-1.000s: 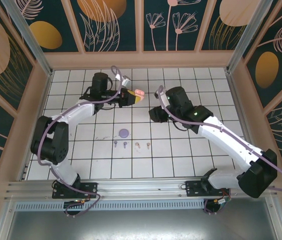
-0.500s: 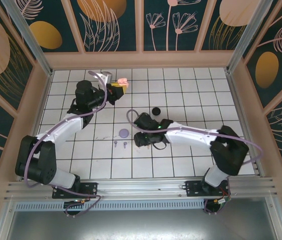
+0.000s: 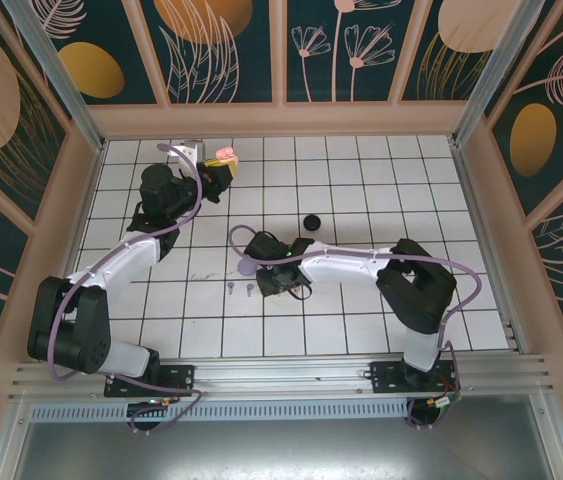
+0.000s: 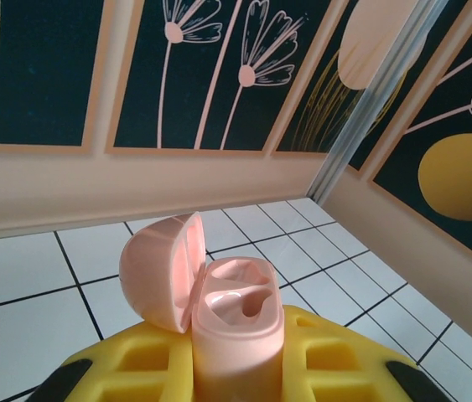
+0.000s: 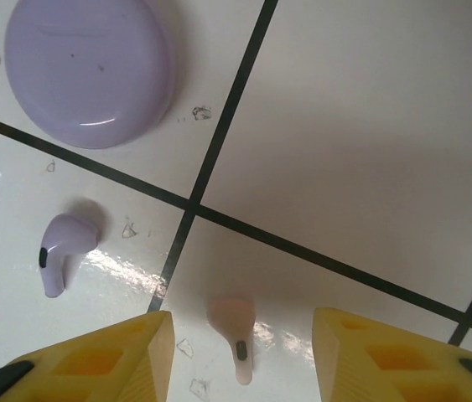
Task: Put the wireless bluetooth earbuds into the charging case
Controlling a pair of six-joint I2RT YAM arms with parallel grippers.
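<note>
Right jaws, partly open, straddle pink earbud [image 5: 236, 339] near purple case [image 5: 89, 71], stem crosswise; left jaws clamp pink case [image 4: 236, 322].

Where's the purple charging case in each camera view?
Top external: purple case near picture centre, slightly left.
Right wrist: upper left corner.
Left wrist: aimed elsewhere, at the open pink case.
Shared landmark: the purple earbud just below the case, in top and right wrist views.

3 round cases [image 3: 312, 221], 2 purple earbuds [image 3: 231, 288], 2 pink earbuds [image 5: 234, 322]
</note>
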